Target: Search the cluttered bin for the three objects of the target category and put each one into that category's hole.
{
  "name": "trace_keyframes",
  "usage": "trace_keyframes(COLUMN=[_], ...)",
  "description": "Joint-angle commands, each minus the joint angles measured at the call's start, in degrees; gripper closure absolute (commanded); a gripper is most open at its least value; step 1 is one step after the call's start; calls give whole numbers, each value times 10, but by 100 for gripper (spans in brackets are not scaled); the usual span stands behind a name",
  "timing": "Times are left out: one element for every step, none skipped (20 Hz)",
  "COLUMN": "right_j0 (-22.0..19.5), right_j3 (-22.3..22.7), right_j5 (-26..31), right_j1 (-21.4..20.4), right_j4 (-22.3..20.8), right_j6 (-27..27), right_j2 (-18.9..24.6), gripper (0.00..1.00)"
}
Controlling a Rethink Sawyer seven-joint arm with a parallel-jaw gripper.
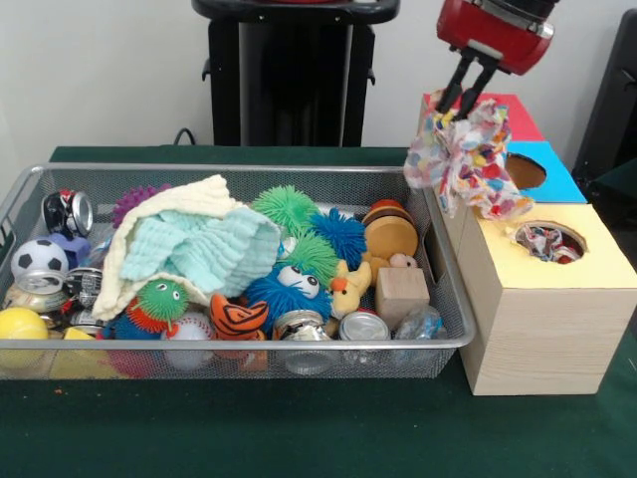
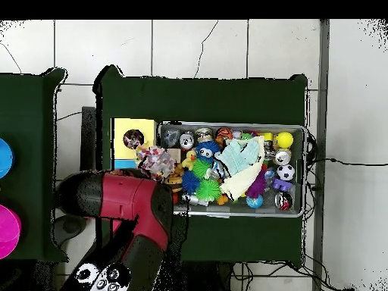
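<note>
Already, one dotted cloth (image 1: pixel 547 242) sits inside the round hole in the yellow box top (image 1: pixel 572 231). I see no more in the silver wire basket (image 1: pixel 239 345). Farther back, the red gripper (image 1: pixel 462 104) pinches a second white dotted cloth (image 1: pixel 468 159), hanging near the hole.

Front view: camera low across the table (image 1: pixel 299 438), facing the robot, close on bin (image 1: pixel 239 344) and box (image 1: pixel 542 329). Overhead view: high, straight down, robot base at bottom. Shared: bin (image 2: pixel 303 170), box (image 2: pixel 121 130), table (image 2: pixel 204 98).
</note>
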Motion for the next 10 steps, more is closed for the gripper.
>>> trace_keyframes(right_j0=[4,2,0,-5,-7,-13,-13,-13,-11,-11], right_j3=[-6,-9,-13,-19,-21,-26,-30,-37,-41,-47], right_j5=[112,106,100,89,78,54,44,26,20,15], right_j1=[2,3,4,8,11,17,19,24,26,29], right_j4=[-10,-6,-2,6,11,19,22,27,29,32], right_j6=[141,140,139,138,137,134,135,136,139,141], right_j2=[-2,8,17,31,40,56,61,67,70,73], gripper=[100,100,100,100,100,100,100,100,100,100])
